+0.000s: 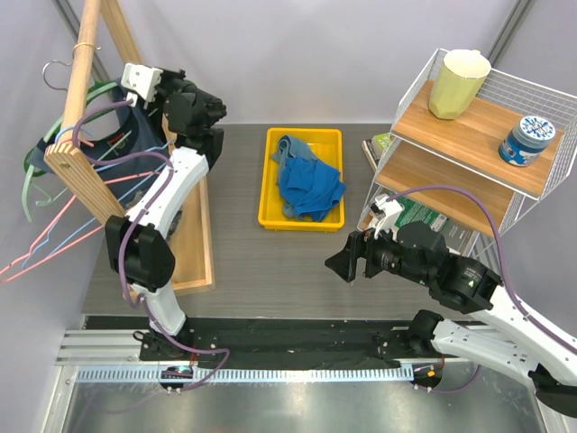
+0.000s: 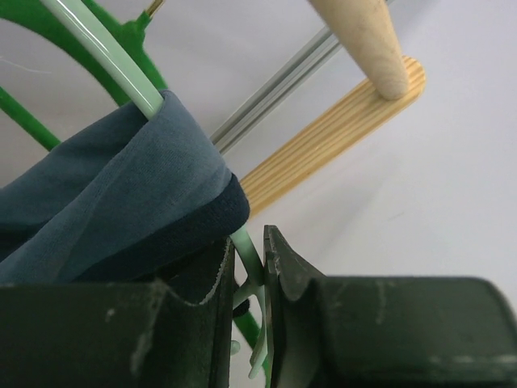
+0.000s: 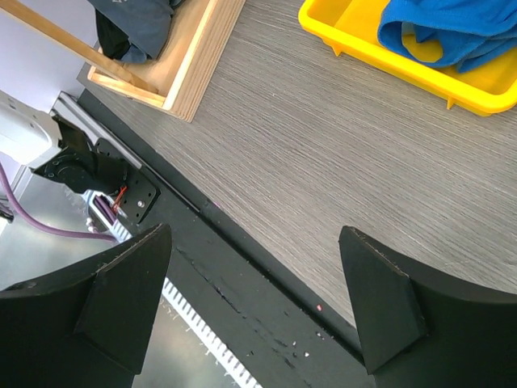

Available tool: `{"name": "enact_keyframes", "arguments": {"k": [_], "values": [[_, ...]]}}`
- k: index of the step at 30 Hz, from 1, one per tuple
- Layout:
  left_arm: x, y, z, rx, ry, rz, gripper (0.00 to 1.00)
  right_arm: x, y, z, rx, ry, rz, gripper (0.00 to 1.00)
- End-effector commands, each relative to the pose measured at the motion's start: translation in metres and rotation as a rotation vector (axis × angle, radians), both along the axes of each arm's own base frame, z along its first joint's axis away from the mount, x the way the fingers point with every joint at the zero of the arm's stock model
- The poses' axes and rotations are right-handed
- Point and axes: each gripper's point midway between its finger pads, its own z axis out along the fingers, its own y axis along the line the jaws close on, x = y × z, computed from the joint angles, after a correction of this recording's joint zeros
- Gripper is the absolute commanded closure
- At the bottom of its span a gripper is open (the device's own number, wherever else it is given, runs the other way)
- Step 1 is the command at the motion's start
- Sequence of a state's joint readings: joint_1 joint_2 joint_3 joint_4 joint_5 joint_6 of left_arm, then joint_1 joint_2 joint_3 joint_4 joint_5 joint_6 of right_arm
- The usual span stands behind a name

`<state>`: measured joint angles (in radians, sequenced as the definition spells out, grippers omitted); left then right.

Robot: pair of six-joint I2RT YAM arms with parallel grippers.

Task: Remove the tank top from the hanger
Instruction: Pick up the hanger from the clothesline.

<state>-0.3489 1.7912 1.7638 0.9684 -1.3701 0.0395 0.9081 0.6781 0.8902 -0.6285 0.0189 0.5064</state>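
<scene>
Top external view: left gripper (image 1: 149, 86) is working at the tank top (image 1: 126, 149) on the rack (image 1: 79, 63) along the tabletop's (image 1: 270, 266) left edge.
At left, the dark blue top is hanging from a pale green hanger (image 2: 105, 56), and the left gripper's jaws are clamping the hanger's arm just under the strap. The fabric is looking soft, light and limp, so the strap hem is probably the place to pinch. At right, the right gripper (image 1: 347, 257) is hovering by the tabletop's near edge, jaws wide apart and holding nothing.
</scene>
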Motion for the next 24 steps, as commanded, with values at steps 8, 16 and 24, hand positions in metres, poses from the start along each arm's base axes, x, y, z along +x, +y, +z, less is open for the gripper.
{"name": "enact_keyframes", "arguments": {"k": [8,16,24], "values": [[-0.012,-0.006,-0.009,-0.037,-0.051,-0.029,1.00,0.002,0.004,0.002,0.003,-0.034,0.021,0.09],[-0.014,-0.031,-0.024,-0.039,-0.031,-0.053,1.00,-0.002,0.000,0.013,0.039,-0.060,0.021,0.08],[-0.018,-0.062,-0.032,-0.040,-0.010,-0.099,1.00,-0.011,-0.003,0.018,0.060,-0.067,0.056,0.08]]}}
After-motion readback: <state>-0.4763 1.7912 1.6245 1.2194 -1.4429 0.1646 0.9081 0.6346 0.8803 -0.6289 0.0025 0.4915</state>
